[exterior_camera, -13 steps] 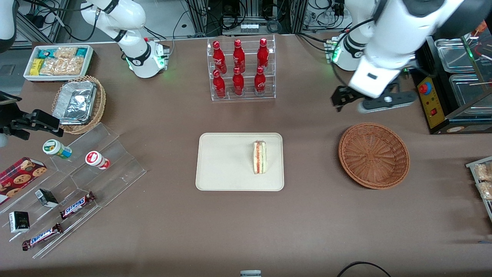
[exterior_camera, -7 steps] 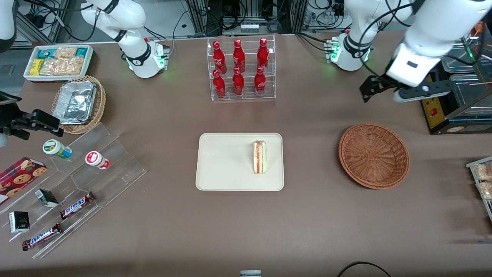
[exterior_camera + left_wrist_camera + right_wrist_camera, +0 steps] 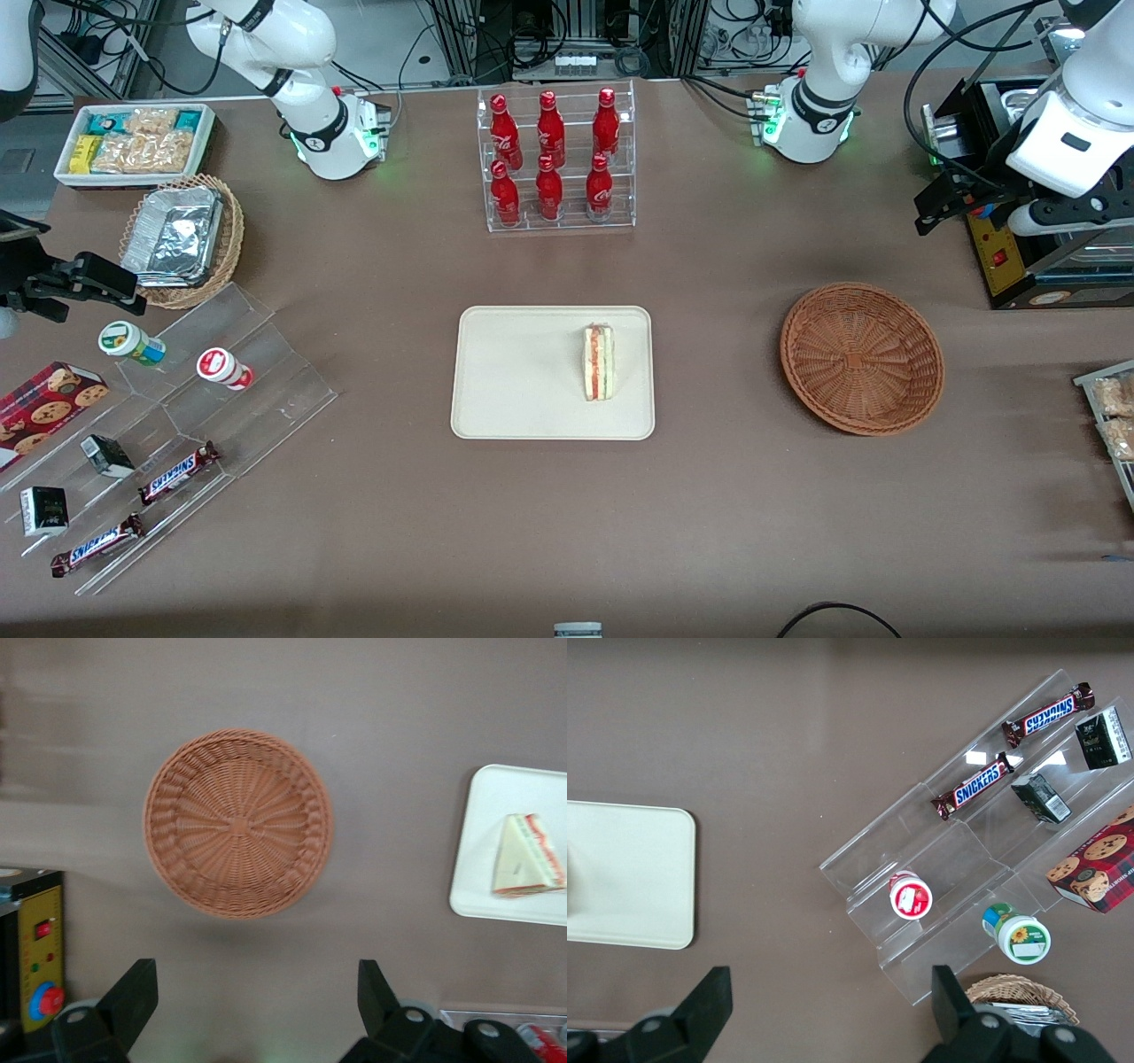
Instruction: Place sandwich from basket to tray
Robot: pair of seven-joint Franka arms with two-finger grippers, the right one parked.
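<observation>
Hanging high near the working arm's end of the table, the gripper (image 3: 248,1010) has its fingers spread wide, holding nothing. Below it sits the wicker basket (image 3: 862,357), seemingly bare inside. The sandwich (image 3: 598,361) lies on the cream tray (image 3: 514,381).

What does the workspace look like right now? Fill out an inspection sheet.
Surface: brown table.
Job's things: sandwich lies on the cream tray; nothing seen in the reddish-brown basket.
Clutter: red bottles in a clear rack; foil containers in a tan basket; snack bin; candy bars on clear steps.
Grippers: left arm's tool open, raised at the working arm's end, farther from the front camera than the basket, holding nothing.
Cables: black loop at the table's near edge.
Surroundings: control box.
</observation>
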